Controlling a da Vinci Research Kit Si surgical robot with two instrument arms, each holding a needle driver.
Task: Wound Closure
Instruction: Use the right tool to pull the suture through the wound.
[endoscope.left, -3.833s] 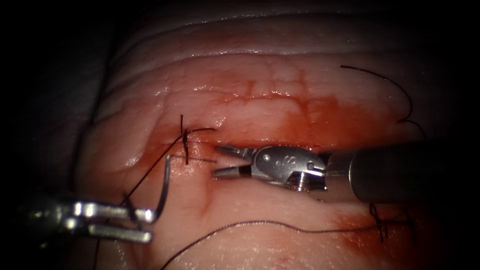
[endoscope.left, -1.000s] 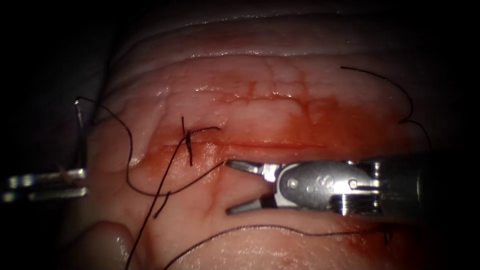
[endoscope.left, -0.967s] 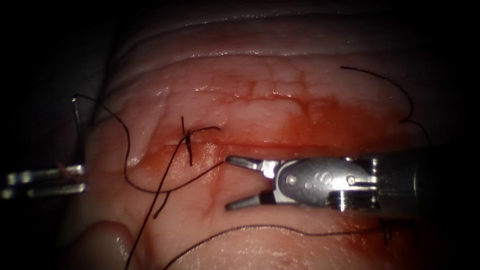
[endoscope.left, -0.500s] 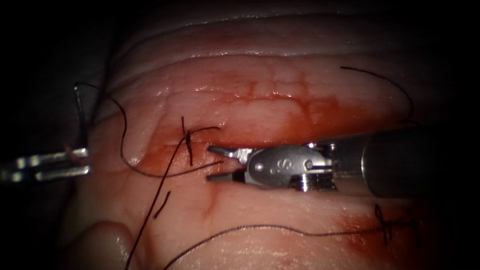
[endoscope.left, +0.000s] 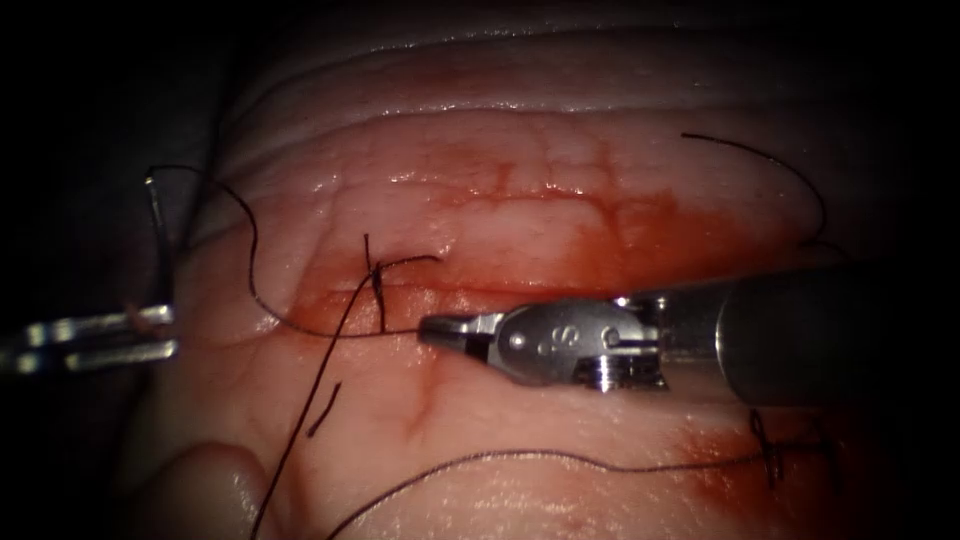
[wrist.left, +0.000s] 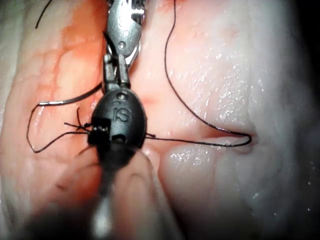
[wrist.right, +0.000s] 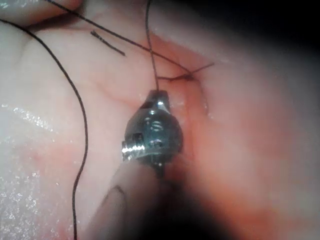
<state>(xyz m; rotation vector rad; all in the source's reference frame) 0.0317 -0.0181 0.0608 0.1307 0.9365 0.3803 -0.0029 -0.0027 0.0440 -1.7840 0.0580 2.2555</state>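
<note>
the right tool (endoscope.left: 432, 329) lies along the cut (endoscope.left: 520, 290) in the tissue (endoscope.left: 480, 200), its fingers clenched on the thread (endoscope.left: 330, 333) just right of the tied stitch (endoscope.left: 376, 275). from that grip the strand runs left, curls up across the pale tissue and arches over to the top of the needle (endoscope.left: 158, 240) at the far left of the endoscope view. the left tool (endoscope.left: 150, 335) has its fingers clamped on the needle low on its curve, and the needle stands upright, clear of the tissue, well to the left of the cut.

the needle looks a slim, bright steel arc, light and rigid but slick, apt to swivel unless gripped flat across the shaft and away from the point. the thread is fine, dark and limp; it probably frays or snaps if pinched hard or jerked, and is best held a little way from the knot. the tissue is soft, wet and glistening, stained with red fluid (endoscope.left: 640, 235) around the cut, and likely tears if the thread drags sideways through it.

in the left wrist view the needle (wrist.left: 70, 99) gleams beside the tool's fingers, though which end is which is hard to make out there. a short cut end of thread (endoscope.left: 323, 410) lies loose below the stitch, and a second stitch (endoscope.left: 768, 455) sits at lower right.
</note>
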